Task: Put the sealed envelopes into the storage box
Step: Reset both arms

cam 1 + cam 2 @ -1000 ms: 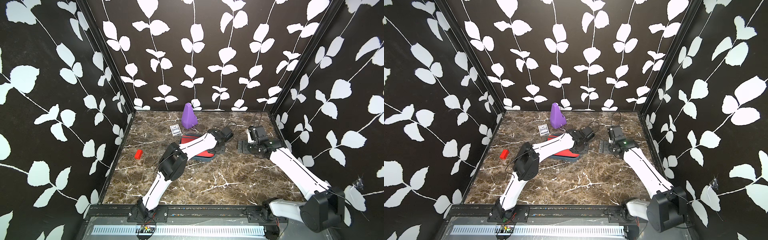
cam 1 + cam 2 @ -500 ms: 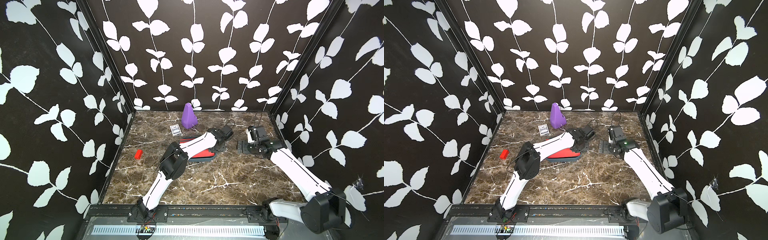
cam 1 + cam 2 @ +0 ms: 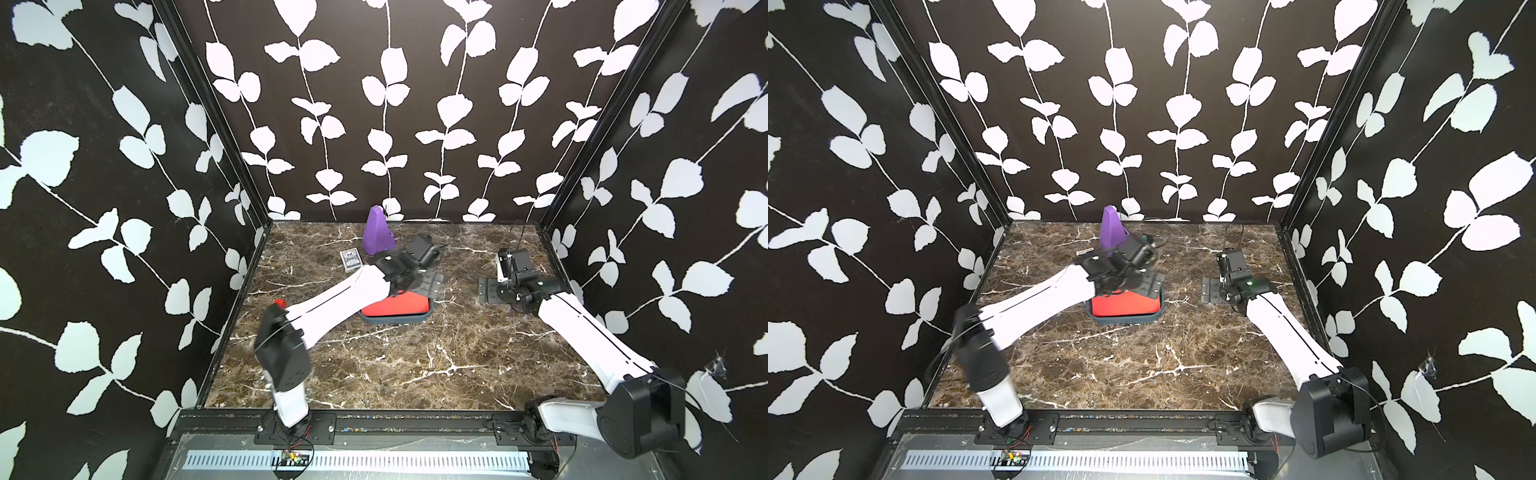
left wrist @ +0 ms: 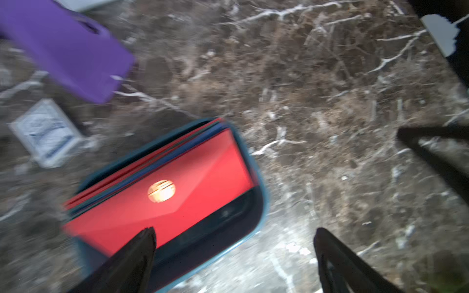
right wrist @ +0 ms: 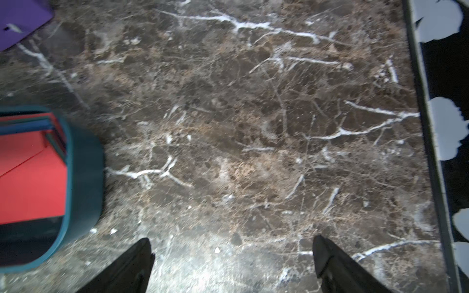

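The teal storage box (image 3: 428,316) sits mid-table, seen in both top views (image 3: 1156,316). A red sealed envelope (image 4: 203,182) with a gold seal lies on top inside it, over the edges of blue, green and red ones. My left gripper (image 4: 234,232) hovers open just above the box's far edge (image 3: 422,282), holding nothing; its image is motion-blurred. My right gripper (image 5: 231,239) stands open over bare marble to the right of the box (image 5: 83,165), also visible in a top view (image 3: 488,291), and holds nothing.
A purple pyramid (image 3: 376,232) stands at the back, just behind the left wrist. A white card pack (image 3: 351,259) lies left of it. A small red block (image 3: 279,303) sits near the left wall, partly behind the left arm. Patterned walls close three sides.
My left gripper has gone from shut to wide open and lifted off the box, leaving the red envelope lying inside. The left arm is moving. The right arm has stayed put.
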### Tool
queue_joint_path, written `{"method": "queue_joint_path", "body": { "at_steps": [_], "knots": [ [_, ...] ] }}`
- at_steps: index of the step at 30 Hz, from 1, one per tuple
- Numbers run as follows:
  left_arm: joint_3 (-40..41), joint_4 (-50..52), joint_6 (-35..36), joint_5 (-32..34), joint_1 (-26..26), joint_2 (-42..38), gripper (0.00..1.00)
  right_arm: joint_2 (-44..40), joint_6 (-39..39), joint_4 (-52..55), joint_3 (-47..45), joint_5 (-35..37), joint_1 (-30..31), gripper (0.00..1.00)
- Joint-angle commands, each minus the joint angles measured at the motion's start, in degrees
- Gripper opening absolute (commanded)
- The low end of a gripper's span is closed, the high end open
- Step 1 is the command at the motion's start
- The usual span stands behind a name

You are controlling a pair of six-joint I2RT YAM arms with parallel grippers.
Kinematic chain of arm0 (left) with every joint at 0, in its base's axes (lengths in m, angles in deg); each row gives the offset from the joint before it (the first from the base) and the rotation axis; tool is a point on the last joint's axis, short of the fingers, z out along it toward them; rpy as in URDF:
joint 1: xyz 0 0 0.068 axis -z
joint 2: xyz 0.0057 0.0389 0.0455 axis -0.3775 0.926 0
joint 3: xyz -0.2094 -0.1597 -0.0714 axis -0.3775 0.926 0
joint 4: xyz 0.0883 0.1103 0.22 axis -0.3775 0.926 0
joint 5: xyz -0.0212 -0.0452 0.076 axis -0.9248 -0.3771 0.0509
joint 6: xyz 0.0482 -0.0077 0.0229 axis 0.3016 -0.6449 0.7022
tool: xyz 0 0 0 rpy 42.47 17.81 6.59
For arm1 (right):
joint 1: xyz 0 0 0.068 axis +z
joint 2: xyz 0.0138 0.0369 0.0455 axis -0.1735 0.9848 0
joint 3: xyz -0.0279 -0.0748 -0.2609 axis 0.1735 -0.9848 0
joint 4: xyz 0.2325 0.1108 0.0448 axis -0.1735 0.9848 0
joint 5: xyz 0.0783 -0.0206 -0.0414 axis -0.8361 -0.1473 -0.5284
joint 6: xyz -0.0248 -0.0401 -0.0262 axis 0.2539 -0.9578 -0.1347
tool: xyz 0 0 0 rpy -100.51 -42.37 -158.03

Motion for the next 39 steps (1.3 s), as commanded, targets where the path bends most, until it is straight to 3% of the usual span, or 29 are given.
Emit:
{"method": "queue_joint_path", "body": {
  "at_steps": [1, 3, 8, 11, 17, 19, 22, 24, 27, 28, 30, 32, 34, 35, 37, 39],
  "knots": [
    [12.91, -12.3, 11.49, 8.06, -5.11, -9.37, 0.99, 0.45, -4.2, -7.64, -1.54, 5.79, -1.13, 0.99],
    [20.81, -18.9, 14.41, 8.44, -11.49, -14.22, 0.99, -0.79, -7.36, -14.81, -5.43, 6.47, -2.18, 0.99],
    [37.39, -31.43, 12.26, -2.11, -32.91, -21.01, 0.99, -3.67, -14.79, -34.76, -17.26, 10.55, -7.2, 0.99],
    [46.13, -41.18, 15.55, -2.83, -39.14, -22.82, 0.99, -0.79, -14.01, -42.64, -21.62, 7.7, -11.73, 0.99],
    [51.66, -51.76, 24.89, -3.78, -44.37, -17.03, 0.99, 7.19, -12.14, -62.68, -29.41, 3.64, -14.54, 0.99],
    [54.09, -58.23, 25.18, -5.73, -45.59, -15.26, 0.99, 7.46, -13.7, -63.68, -29.27, 1.46, -14.66, 0.99],
    [55.81, -67.03, 26.97, -8.59, -46.0, -11.14, 0.99, 10.93, -13.75, -76.5, -34.08, 2.3, -14.99, 0.99],
    [55.73, -71.0, 25.9, -9.75, -46.67, -9.51, 0.99, 13.38, -15.27, -86.82, -38.0, -1.55, -14.95, 0.99],
    [56.6, -77.42, 25.72, -14.68, -47.89, -5.62, 0.99, 12.52, -16.14, -84.26, -37.46, -3.08, -14.9, 0.99],
    [56.32, -74.41, 25.57, -16.16, -48.43, -6.82, 0.99, 13.24, -16.07, -84.78, -36.95, -3.07, -14.88, 0.99],
    [59.44, -81.91, 26.18, -17.81, -48.55, -6.21, 0.99, 12.73, -16.11, -82.74, -36.41, -2.68, -14.85, 0.99],
    [61.28, -83.29, 26.41, -18.14, -48.48, -6.74, 0.99, 13.06, -16.19, -83.6, -36.63, -2.74, -14.78, 0.99],
    [64.37, -94.39, 26.35, -17.84, -48.57, -3.27, 0.99, 12.71, -16.24, -82.66, -36.53, -2.45, -14.68, 0.99],
    [63.47, -89.2, 26.27, -17.77, -48.54, -4.86, 0.99, 12.9, -16.27, -83.16, -36.46, -2.38, -14.67, 0.99],
    [63.83, -92.21, 26.33, -15.93, -48.22, -3.9, 0.99, 12.81, -16.65, -81.91, -36.01, -2.47, -14.45, 0.99],
    [63.35, -87.79, 25.85, -14.87, -48.05, -5.62, 0.99, 12.8, -16.65, -82.05, -36.03, -2.48, -14.41, 0.99]
  ]
}}
